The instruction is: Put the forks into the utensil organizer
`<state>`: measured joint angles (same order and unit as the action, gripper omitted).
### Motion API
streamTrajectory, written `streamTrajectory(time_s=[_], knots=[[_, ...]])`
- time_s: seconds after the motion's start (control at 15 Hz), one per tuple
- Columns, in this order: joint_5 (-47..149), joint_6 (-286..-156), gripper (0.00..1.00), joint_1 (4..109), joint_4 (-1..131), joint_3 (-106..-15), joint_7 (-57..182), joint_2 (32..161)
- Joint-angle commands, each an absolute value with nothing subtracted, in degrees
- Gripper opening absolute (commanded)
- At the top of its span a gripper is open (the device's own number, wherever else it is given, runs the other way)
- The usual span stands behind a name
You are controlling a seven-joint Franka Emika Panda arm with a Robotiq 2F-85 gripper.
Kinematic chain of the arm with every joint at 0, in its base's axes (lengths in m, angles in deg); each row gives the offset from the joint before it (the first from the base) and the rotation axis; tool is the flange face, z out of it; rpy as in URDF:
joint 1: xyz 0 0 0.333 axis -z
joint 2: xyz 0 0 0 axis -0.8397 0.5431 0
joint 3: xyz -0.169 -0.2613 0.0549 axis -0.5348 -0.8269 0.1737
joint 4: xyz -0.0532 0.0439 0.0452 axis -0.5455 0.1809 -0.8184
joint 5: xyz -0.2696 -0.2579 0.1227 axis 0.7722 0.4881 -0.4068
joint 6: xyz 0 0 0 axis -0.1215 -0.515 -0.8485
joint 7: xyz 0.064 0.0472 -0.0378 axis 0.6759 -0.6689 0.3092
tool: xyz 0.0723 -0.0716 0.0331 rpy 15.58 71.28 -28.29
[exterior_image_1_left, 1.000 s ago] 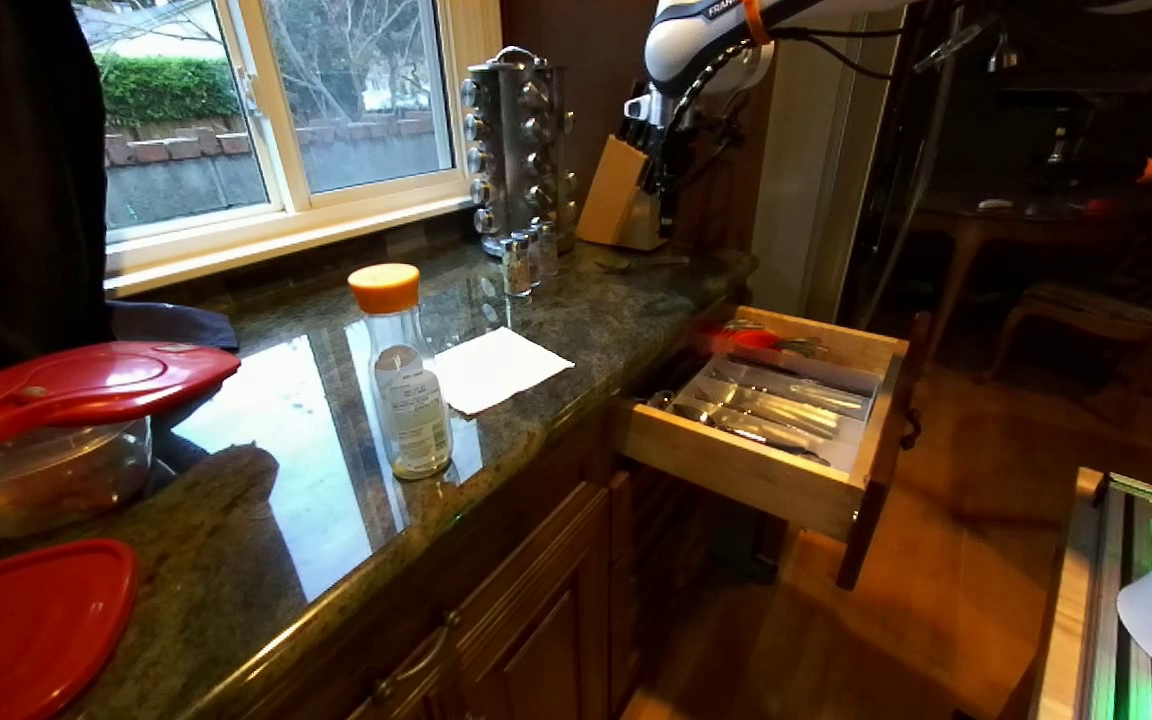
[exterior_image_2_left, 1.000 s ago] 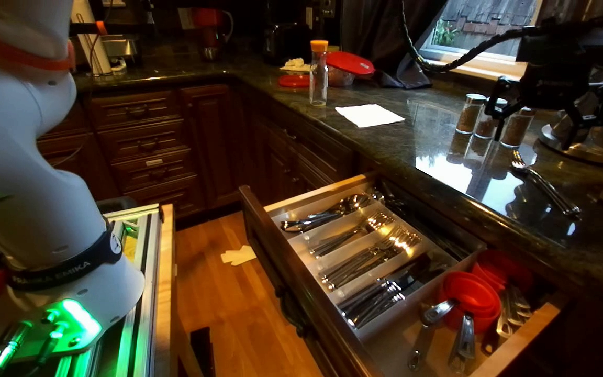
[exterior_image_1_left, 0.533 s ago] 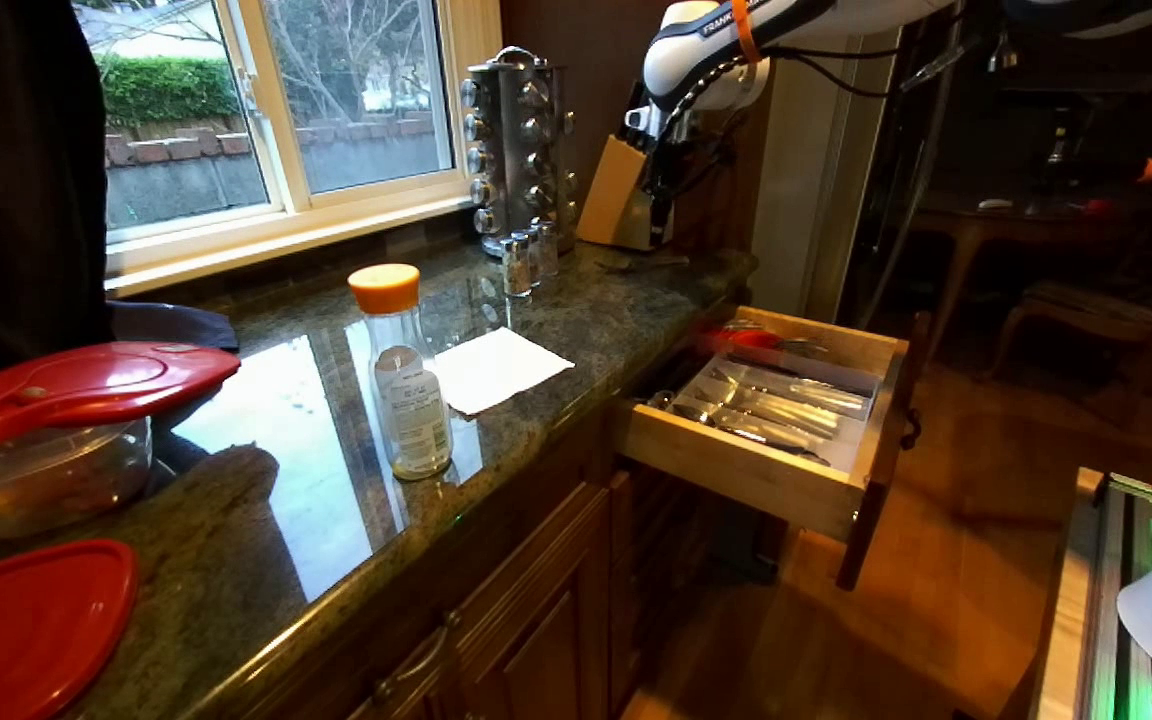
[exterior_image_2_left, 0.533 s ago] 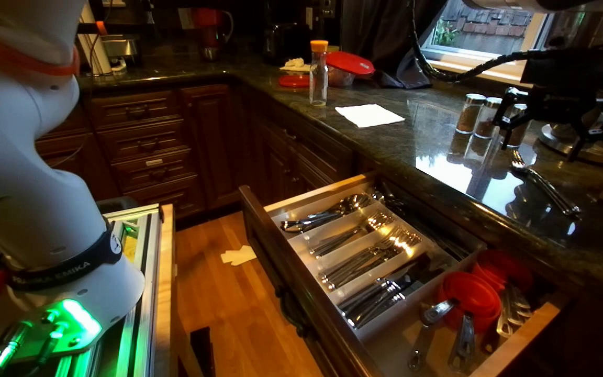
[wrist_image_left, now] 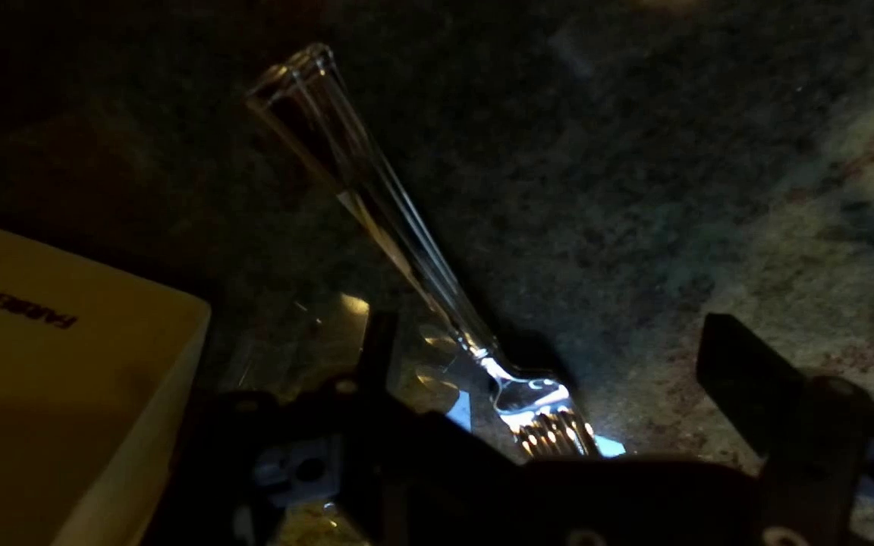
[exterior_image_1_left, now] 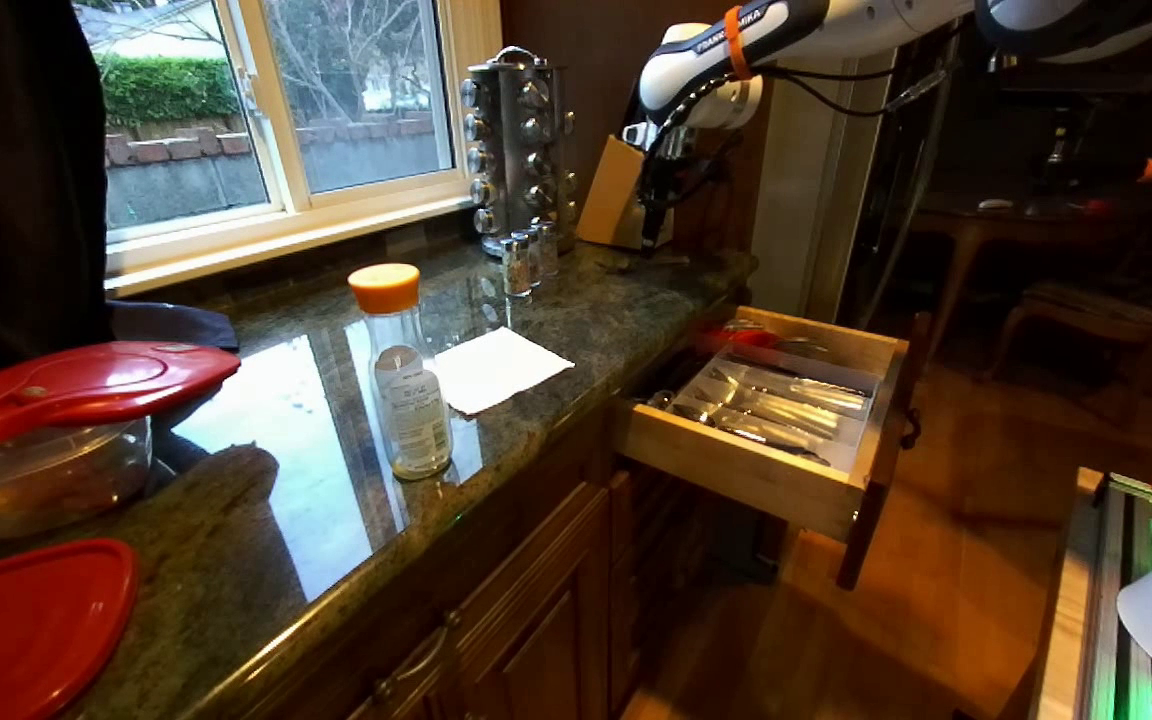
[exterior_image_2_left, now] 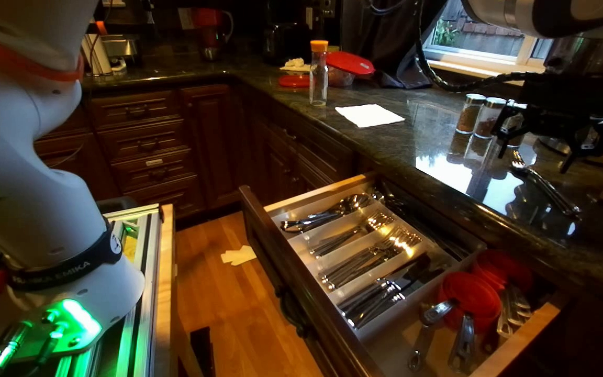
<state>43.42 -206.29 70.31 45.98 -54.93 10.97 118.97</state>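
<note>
Forks (wrist_image_left: pixel 437 274) lie overlapped on a dark speckled counter (wrist_image_left: pixel 634 220) at the center of the wrist view, beneath a black gripper (wrist_image_left: pixel 548 334) whose jaws stand wide apart, a fork head showing between them, its tine tips hidden. A knife block (wrist_image_left: pixel 80 371) fills the lower left of that frame. In an exterior view, spice jars (exterior_image_2_left: pixel 470 115) stand at upper right, one partly hidden by the gripper. At lower center, silver cutlery (exterior_image_2_left: pixel 368 257) lies in the compartments of the utensil organizer (exterior_image_2_left: pixel 403 305), set in an extended wooden drawer (exterior_image_2_left: pixel 322 192) with red measuring cups (exterior_image_2_left: pixel 470 298) just beside it.
</note>
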Motion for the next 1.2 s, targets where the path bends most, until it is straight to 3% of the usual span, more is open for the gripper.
streamTrajectory(time_s=[0.0, 0.4, 0.53, 1.13], knots=[[42.0, -207.7, 1.0, 71.9, 43.8, -53.5, 9.3, 121.4], [41.2, -210.1, 1.0, 73.3, 42.6, -52.3, 6.3, 123.4], [40.9, -210.6, 0.74, 73.8, 42.5, -51.9, 5.2, 123.8], [39.9, -207.1, 0.04, 74.4, 42.7, -51.2, 3.6, 123.2]])
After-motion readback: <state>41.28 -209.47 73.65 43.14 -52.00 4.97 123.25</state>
